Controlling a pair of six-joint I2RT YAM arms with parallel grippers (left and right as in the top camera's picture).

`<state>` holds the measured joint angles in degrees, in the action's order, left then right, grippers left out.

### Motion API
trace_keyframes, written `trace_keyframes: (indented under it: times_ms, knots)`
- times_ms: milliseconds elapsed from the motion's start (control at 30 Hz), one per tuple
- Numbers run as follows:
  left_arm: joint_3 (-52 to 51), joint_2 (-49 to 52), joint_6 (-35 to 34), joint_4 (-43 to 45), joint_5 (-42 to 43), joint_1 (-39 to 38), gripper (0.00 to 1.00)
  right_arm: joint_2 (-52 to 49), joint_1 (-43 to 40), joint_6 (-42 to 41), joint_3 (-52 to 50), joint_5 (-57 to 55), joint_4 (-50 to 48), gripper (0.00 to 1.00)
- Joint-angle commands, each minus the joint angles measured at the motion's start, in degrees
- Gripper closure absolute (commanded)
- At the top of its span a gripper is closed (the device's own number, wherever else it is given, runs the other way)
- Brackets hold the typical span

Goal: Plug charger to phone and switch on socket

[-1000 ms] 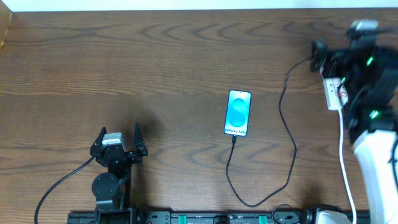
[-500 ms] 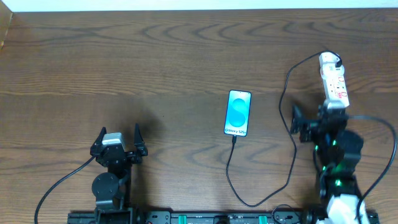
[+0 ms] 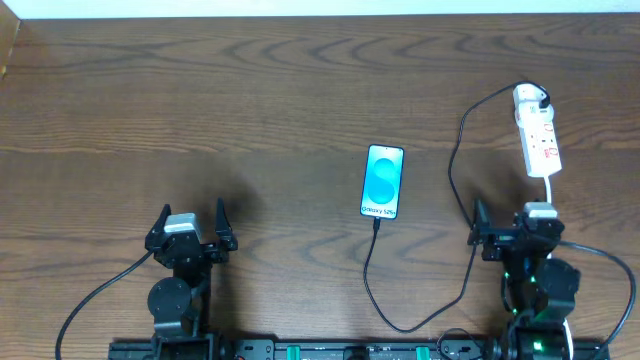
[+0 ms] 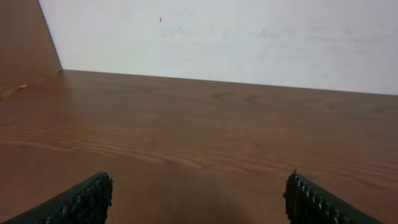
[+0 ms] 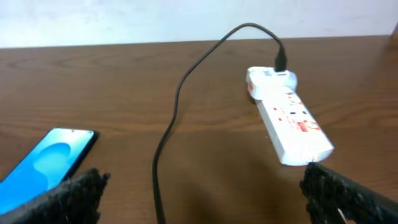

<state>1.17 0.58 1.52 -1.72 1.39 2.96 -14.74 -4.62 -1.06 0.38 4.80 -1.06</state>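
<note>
Judging plug seated: thin black charger cable (image 3: 455, 190) meets slim blue-screened phone (image 3: 383, 181) on brown wooden counter (image 3: 250, 100); narrow white socket strip (image 3: 538, 135) far right. Left fingers (image 4: 81, 202), right fingers (image 5: 78, 193) apart, empty — confirm switch state, keep off cable.

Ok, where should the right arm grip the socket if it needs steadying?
Probably mid-body on the socket, from above, pinching across its narrow width: it lies flat, the charger enters its far end and a white lead leaves the near end.
</note>
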Motion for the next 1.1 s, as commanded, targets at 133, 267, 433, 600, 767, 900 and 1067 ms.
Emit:
trace_keyframes:
  times_ms: [133, 267, 433, 600, 767, 900, 1067]
  knots:
    - [-0.94, -0.35, -0.04, -2.34, -0.48, 0.28, 0.12, 14.25, 0.02, -0.61, -0.07, -2.08, 4.55, 0.01]
    - [-0.94, -0.35, -0.04, -2.34, -0.48, 0.28, 0.12, 14.47, 0.07, -0.63, -0.07, -1.62, 5.16, 0.01]
    - [-0.94, -0.35, -0.04, -2.34, -0.48, 0.28, 0.12, 14.43, 0.07, -0.61, -0.07, -1.66, 5.16, 0.01]
    - [-0.94, -0.35, -0.04, -2.34, -0.48, 0.28, 0.12, 14.4, 0.07, -0.61, -0.07, -1.66, 5.16, 0.01]
    - [-0.94, -0.35, -0.04, -2.34, -0.48, 0.28, 0.12, 14.4, 0.07, -0.63, -0.07, -1.66, 5.16, 0.01]
    - [-0.94, -0.35, -0.04, -2.34, -0.48, 0.28, 0.12, 14.4, 0.07, -0.61, -0.07, -1.66, 5.16, 0.01]
    - [-0.94, -0.35, -0.04, -2.36, -0.48, 0.28, 0.12, 14.4, 0.07, -0.61, -0.07, -1.66, 5.16, 0.01]
